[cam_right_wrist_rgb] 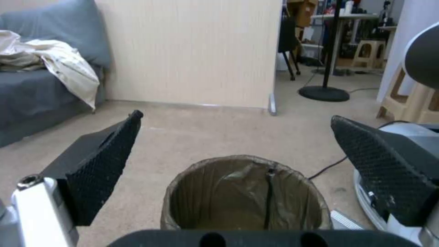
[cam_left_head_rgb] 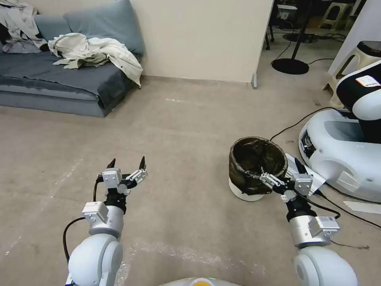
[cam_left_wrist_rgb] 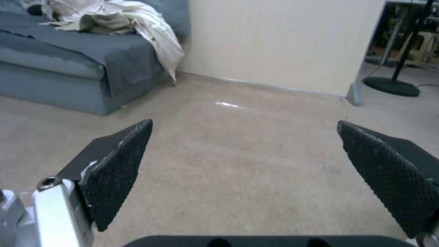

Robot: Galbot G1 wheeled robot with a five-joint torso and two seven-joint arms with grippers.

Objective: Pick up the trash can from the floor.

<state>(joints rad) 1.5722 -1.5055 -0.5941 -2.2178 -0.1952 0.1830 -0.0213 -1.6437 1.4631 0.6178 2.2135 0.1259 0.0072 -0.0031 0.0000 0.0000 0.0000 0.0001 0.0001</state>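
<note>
One trash can (cam_left_head_rgb: pixel 257 167) on the floor (cam_left_head_rgb: pixel 178 131), lined with one dark bag. Two grippers: left gripper (cam_left_head_rgb: pixel 126 163) and right gripper (cam_left_head_rgb: pixel 281 170), each with two jaws spread apart. One grey sofa (cam_left_head_rgb: pixel 59 79) carrying two cushions and two heaps of cloth. One other white robot base (cam_left_head_rgb: pixel 345 151). One round stand base (cam_left_head_rgb: pixel 290 66).

- Trash can (cam_left_head_rgb: pixel 246 192): white body, lined with a crinkled black-brown bag (cam_right_wrist_rgb: pixel 238 195) folded over the rim.
- Floor (cam_left_head_rgb: pixel 178 131): plain beige-grey, faint whitish scuff marks.
- Right gripper (cam_left_head_rgb: pixel 282 171): silver-grey housing; finger pads (cam_right_wrist_rgb: pixel 98 171) black with a fine diamond-grid texture.
- Left gripper (cam_left_head_rgb: pixel 126 163): silver-grey housing, black tips; pads (cam_left_wrist_rgb: pixel 116 175) carry the same black diamond grid.
- Sofa (cam_left_head_rgb: pixel 59 75): blue-grey.
- Cloth (cam_left_head_rgb: pixel 95 51) on the sofa: off-white.
- Wall (cam_left_head_rgb: pixel 198 35): cream.
- Second robot base (cam_left_head_rgb: pixel 341 155): white.
</note>
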